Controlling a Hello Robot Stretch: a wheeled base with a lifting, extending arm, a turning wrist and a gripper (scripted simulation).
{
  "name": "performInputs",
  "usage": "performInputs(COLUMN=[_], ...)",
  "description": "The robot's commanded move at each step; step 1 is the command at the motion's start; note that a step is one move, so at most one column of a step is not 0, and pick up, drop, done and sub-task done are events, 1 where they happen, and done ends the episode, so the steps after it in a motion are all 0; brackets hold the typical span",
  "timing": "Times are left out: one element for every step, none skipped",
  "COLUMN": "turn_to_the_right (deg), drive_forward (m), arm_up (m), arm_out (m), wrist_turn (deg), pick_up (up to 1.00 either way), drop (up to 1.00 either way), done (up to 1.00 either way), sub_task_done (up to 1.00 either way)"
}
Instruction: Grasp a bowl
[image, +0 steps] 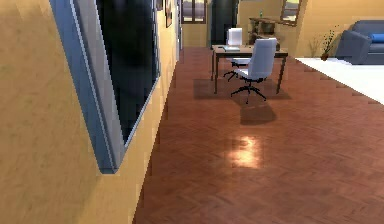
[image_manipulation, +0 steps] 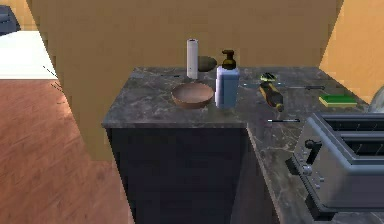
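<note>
seemingly early: bowl (image_manipulation: 192, 94) was found resting on the counter (image_manipulation: 145, 102) (beside a soap bottle (image_manipulation: 228, 82)), grasp judged not yet done; pincer state could not be told.

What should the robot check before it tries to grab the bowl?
1. Bowl in sight: ok. The bowl sits on the counter in the arm side view.
2. Bowl right way up: ok. Its opening faces up.
3. Bowl empty: ok, as far as it shows. Nothing is seen inside.
4. Room around the bowl: not ok. The soap bottle stands close at its right in the picture, and a white roll stands just behind.
5. Bowl back from the counter's front edge: ok. Bare counter shows in front of it.
6. Floor ahead free: ok. The floor is bare; the desk and chair are far off.
</note>
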Motion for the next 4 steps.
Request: performInputs(turn_to_the_right=[0.0, 0.0, 0.0, 0.0], drive_forward=[0.0, 0.0, 0.0, 0.0], arm_up=[0.5, 0.38, 0.0, 0.0], arm_out=[0.0, 0.0, 0.44, 0.0], wrist_turn=[0.0, 0.0, 0.0, 45.0], pick_up=[0.0, 0.0, 0.0, 0.0], drop=[0.0, 0.0, 0.0, 0.0], done=[0.0, 0.0, 0.0, 0.0], sub_task_done=[0.0, 0.0, 0.0, 0.0])
